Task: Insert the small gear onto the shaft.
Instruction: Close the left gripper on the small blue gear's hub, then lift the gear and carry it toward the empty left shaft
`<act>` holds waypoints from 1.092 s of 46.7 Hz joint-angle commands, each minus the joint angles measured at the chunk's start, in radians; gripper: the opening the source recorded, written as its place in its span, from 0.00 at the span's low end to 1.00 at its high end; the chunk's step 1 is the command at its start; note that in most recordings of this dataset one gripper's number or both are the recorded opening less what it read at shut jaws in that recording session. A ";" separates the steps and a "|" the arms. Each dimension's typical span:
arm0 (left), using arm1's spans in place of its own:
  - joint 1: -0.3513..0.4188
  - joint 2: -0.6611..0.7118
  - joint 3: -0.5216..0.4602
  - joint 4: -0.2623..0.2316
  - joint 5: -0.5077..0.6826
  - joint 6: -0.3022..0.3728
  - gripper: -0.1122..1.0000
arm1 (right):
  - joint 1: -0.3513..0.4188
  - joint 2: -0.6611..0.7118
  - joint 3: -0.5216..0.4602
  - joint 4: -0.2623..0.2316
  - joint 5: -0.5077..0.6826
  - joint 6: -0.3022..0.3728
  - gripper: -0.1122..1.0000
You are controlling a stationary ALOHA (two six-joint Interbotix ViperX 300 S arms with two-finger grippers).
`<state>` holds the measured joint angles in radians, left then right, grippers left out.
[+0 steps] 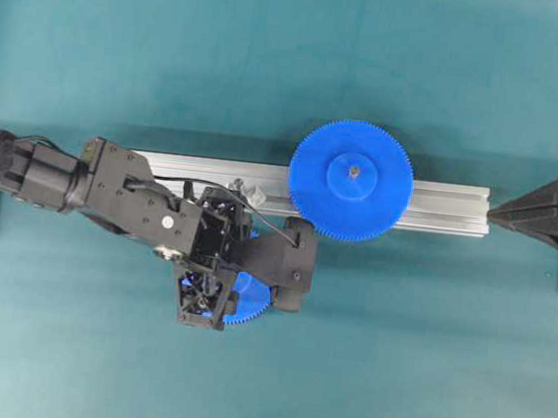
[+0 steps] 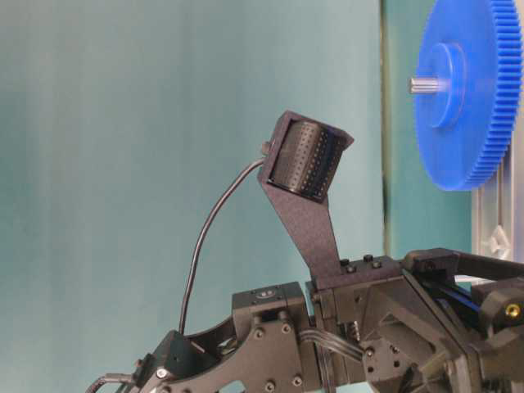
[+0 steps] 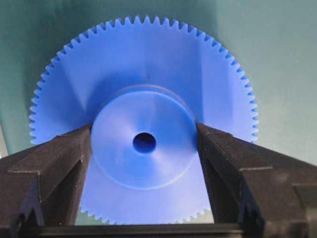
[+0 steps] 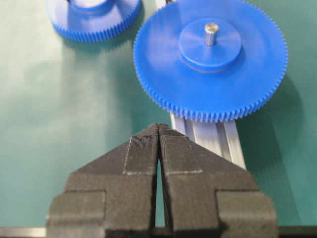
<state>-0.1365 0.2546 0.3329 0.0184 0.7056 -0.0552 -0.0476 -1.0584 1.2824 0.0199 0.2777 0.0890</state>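
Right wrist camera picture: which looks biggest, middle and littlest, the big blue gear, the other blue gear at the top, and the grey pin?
1. The wider blue gear looks largest.
2. The small gear next, though it is cut off by the edge and sits farther away.
3. The grey pin tip is smallest.

A wide blue gear (image 2: 471, 90) stands at the upper right, its grey pin tip (image 2: 422, 84) projecting left from the hub. An aluminium rail (image 2: 495, 213) runs beside the gear at the right edge. A black arm (image 2: 344, 344) fills the lower frame, carrying a bracket-mounted wrist camera (image 2: 307, 160) with a black cable (image 2: 209, 237) arching down. Teal desk (image 2: 123, 164) forms the background.
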 commanded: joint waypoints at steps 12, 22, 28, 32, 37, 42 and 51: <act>-0.002 -0.043 -0.037 0.003 0.000 0.002 0.72 | -0.002 0.006 -0.005 0.002 -0.011 0.011 0.14; -0.002 -0.069 -0.074 0.003 0.020 0.003 0.72 | -0.002 0.006 -0.002 0.002 -0.011 0.011 0.14; -0.002 -0.074 -0.098 0.003 0.067 0.000 0.72 | -0.002 0.006 0.000 0.002 -0.009 0.011 0.14; -0.002 -0.081 -0.112 0.003 0.094 0.000 0.72 | -0.002 0.006 0.000 0.002 -0.011 0.011 0.14; 0.000 -0.100 -0.123 0.003 0.109 0.000 0.72 | -0.002 0.006 0.000 0.002 -0.011 0.011 0.14; 0.008 -0.123 -0.129 0.003 0.109 -0.003 0.72 | -0.002 0.005 0.000 0.002 -0.011 0.011 0.14; 0.029 -0.176 -0.153 0.003 0.121 -0.006 0.72 | -0.002 0.006 0.000 0.002 -0.009 0.011 0.14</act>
<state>-0.1181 0.1427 0.2209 0.0184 0.8237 -0.0629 -0.0476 -1.0569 1.2916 0.0199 0.2777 0.0890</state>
